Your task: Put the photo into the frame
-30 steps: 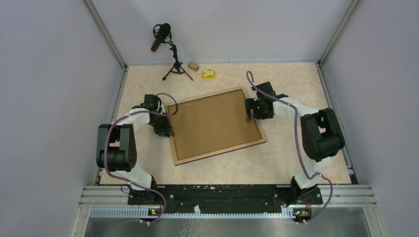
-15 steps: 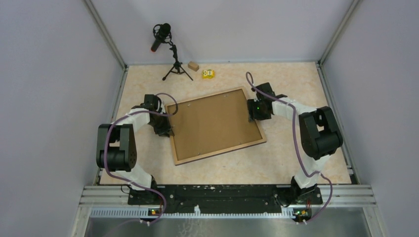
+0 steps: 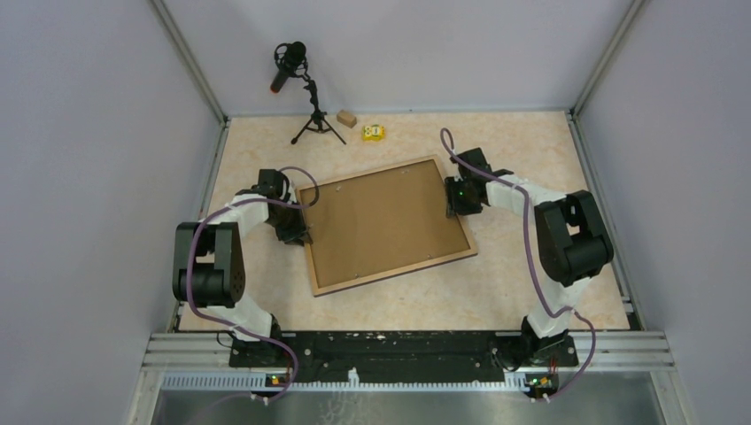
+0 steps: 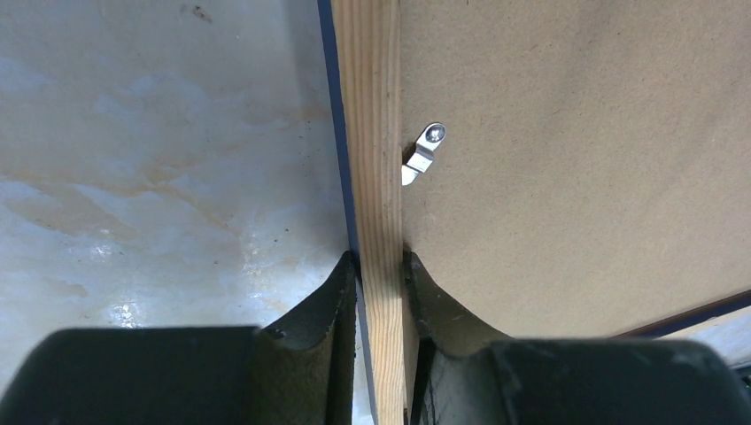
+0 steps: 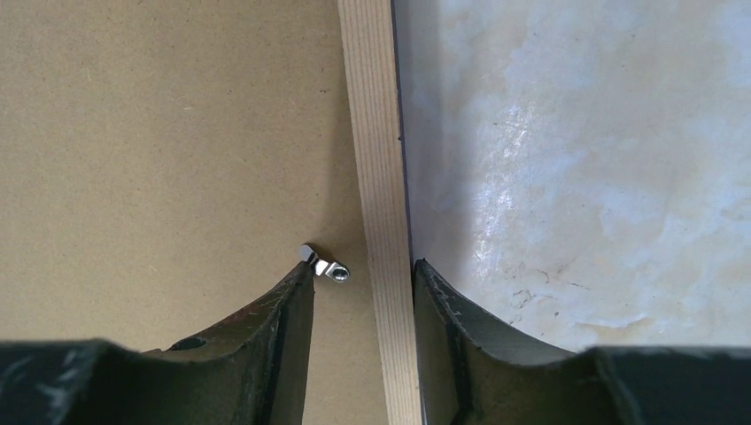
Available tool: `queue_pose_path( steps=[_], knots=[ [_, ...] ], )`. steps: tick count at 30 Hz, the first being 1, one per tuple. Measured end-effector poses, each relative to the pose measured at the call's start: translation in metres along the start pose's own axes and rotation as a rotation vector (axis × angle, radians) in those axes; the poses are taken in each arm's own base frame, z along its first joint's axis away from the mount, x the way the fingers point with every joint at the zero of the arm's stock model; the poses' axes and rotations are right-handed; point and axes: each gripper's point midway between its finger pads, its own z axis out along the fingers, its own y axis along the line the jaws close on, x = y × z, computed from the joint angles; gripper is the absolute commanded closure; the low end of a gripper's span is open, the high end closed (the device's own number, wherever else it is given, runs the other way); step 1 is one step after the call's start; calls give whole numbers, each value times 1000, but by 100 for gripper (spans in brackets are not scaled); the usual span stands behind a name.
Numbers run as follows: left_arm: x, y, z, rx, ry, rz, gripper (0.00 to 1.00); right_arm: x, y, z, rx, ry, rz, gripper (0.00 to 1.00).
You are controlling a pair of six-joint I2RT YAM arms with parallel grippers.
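Frame (image 3: pixel 396 266) lying flat at the centre of the table (image 3: pixel 531 142), light-wood face up, with a brown backing board (image 3: pixel 381 221) inside its rim. Left gripper (image 4: pixel 379 259) clamped on the rim at the frame's left edge, just below a metal turn clip (image 4: pixel 423 150). Right gripper (image 5: pixel 363 270) parted, straddling the right-edge rim; its outer finger possibly touches the wood.

Pale, straight-grained bare wood on the frame (image 4: pixel 376 177) rim, dark blue paint along its outer edge. Matt brown fibreboard, finely speckled, for the backing board (image 4: pixel 576 159). Bright shiny metal on the clip (image 4: pixel 423 152). Glossy, cream marbled table (image 4: pixel 159 177) with soft glare. Dull black plastic, slightly rough, on the left gripper (image 4: pixel 378 261) fingers (image 4: pixel 310 328).
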Motion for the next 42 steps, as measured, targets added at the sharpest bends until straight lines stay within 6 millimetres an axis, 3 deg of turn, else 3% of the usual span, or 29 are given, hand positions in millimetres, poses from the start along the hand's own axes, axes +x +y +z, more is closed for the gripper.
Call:
queue_pose_path(
  steps=[5, 15, 42],
  knots=[
    [0, 0, 0, 1, -1, 1, 81, -1, -1, 0, 11, 0, 15, 71],
    [-6, -2, 1, 9, -25, 6, 82, -8, -5, 2, 56, -18, 91, 100],
    [-8, -2, 2, 17, -30, 6, 83, -7, -10, -2, 169, -38, 393, 100]
  ],
)
